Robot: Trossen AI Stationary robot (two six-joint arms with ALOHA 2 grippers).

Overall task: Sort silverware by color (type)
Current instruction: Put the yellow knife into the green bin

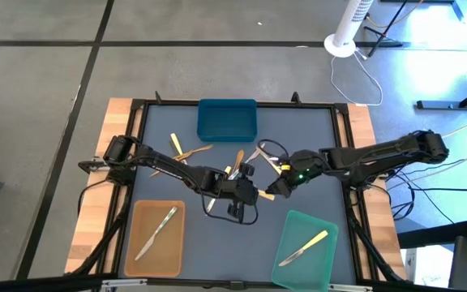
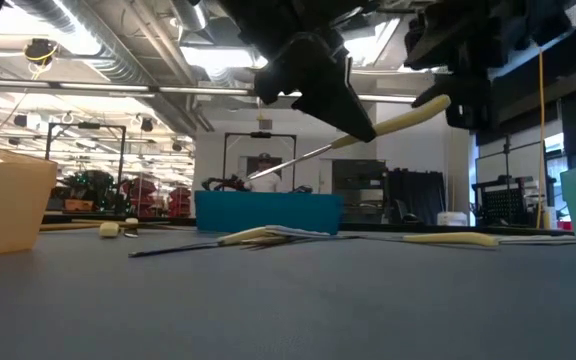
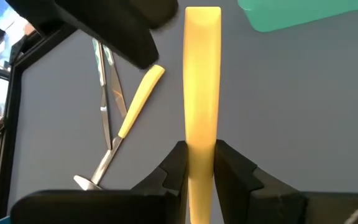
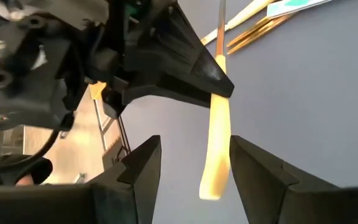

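Nearest lens: two dark fingers (image 3: 234,174) of the left gripper (image 3: 201,168) are seen clamped on a pale yellow utensil (image 3: 202,81); its handle runs forward between them, over bare grey mat.
Left gripper: narrow, closed on the yellow utensil and holding it clear of the table (image 1: 314,142) near the table's middle; in the low view it is seen lifted and tilted (image 2: 393,122).
Right gripper: (image 4: 194,171) fingers part open, nothing held; the utensil's free end (image 4: 215,155) lies in the gap between them, whether any pad touches cannot be told.
Step in hand: judged a handover, yellow piece being offered from left arm to right at mid-table (image 1: 266,191).
Next move calls for: right fingers to be closed on the handle, grip confirmed, then left fingers released; drop is a risk if release comes first.
Likely target: green tray (image 1: 289,229), near the right arm, already holds one yellow utensil (image 1: 305,246).
Tan tray: (image 1: 140,212) holds a silvery piece (image 1: 157,229).
Blue tray: (image 1: 227,120) at the far edge, contents not made out.
Left to sort: loose utensils (image 1: 186,151) lie on the mat between the blue tray and the grippers, some brown, some silvery; more are seen beside the held piece in the left wrist view (image 3: 114,118).
Progress: judged early, most pieces unsorted.
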